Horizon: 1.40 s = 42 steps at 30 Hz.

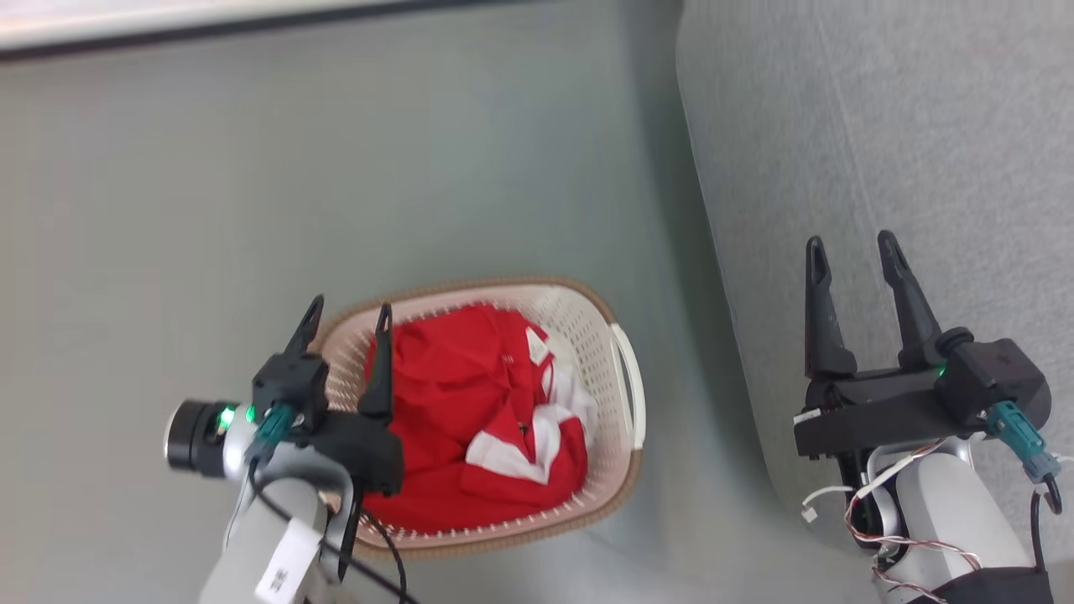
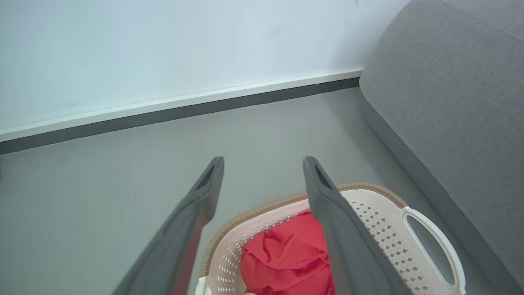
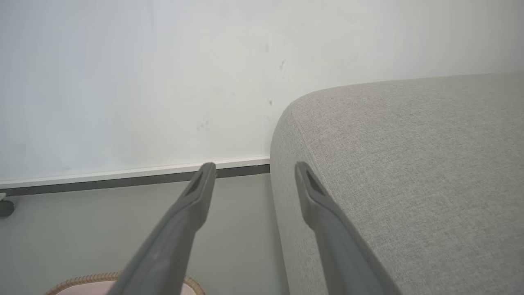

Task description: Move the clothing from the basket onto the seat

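The red clothing (image 1: 470,419) with white trim lies bunched inside the cream basket (image 1: 625,394) on the floor; in the left wrist view the clothing (image 2: 286,258) fills the basket (image 2: 380,237) bottom. My left gripper (image 1: 348,312) hangs open above the basket's left rim, with nothing between its fingers; the left gripper (image 2: 264,164) shows the same gap in its own view. The grey seat (image 1: 881,151) runs along the right. My right gripper (image 1: 852,247) stands open over the seat's edge, empty, and the right gripper (image 3: 254,170) points toward the wall beside the seat (image 3: 409,164).
Grey floor (image 1: 252,210) spreads left of and beyond the basket up to a wall with a white skirting board (image 2: 176,102). A narrow strip of floor separates the basket from the seat's side.
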{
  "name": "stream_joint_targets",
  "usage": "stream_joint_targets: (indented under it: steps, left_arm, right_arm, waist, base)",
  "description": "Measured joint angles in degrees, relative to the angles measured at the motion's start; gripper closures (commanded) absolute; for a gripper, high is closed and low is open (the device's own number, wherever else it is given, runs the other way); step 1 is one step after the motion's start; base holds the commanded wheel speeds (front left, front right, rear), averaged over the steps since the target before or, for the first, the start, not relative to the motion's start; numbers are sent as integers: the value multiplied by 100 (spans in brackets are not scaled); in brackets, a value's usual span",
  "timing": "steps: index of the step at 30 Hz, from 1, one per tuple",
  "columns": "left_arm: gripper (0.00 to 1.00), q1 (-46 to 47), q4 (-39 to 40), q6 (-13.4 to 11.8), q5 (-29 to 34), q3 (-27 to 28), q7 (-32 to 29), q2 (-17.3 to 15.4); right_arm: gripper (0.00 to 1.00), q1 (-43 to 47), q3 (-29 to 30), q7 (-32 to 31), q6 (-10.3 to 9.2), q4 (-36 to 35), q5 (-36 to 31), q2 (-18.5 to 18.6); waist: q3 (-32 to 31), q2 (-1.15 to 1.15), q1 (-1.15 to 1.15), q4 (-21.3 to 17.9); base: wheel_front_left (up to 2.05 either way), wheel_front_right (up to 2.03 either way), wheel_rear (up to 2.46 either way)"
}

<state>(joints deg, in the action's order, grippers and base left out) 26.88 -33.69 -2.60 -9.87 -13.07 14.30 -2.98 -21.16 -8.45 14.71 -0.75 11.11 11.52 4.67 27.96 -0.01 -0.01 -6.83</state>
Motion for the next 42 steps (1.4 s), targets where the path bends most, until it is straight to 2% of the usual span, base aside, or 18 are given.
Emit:
stream_joint_targets:
  steps: [13, 30, 42]
  left_arm:
    - [0, -1034, 846, -154, -156, 436, 0, 7]
    - [0, -2480, 1648, -222, -154, 577, 0, -14]
    - [0, -2782, 2072, -221, -113, 581, 0, -22]
  right_arm:
    - [0, 561, -3, 0, 77, 146, -49, 2]
    - [0, 1632, -104, 0, 154, -13, -91, 3]
    - [0, 1889, -105, 0, 159, -222, -91, 4]
  waist:
    - [-1120, 0, 0, 228]
    - [-2560, 0, 0, 364]
    - [-2925, 1, 1, 347]
  base:
    - [0, 0, 0]
    - [0, 0, 0]
    - [0, 0, 0]
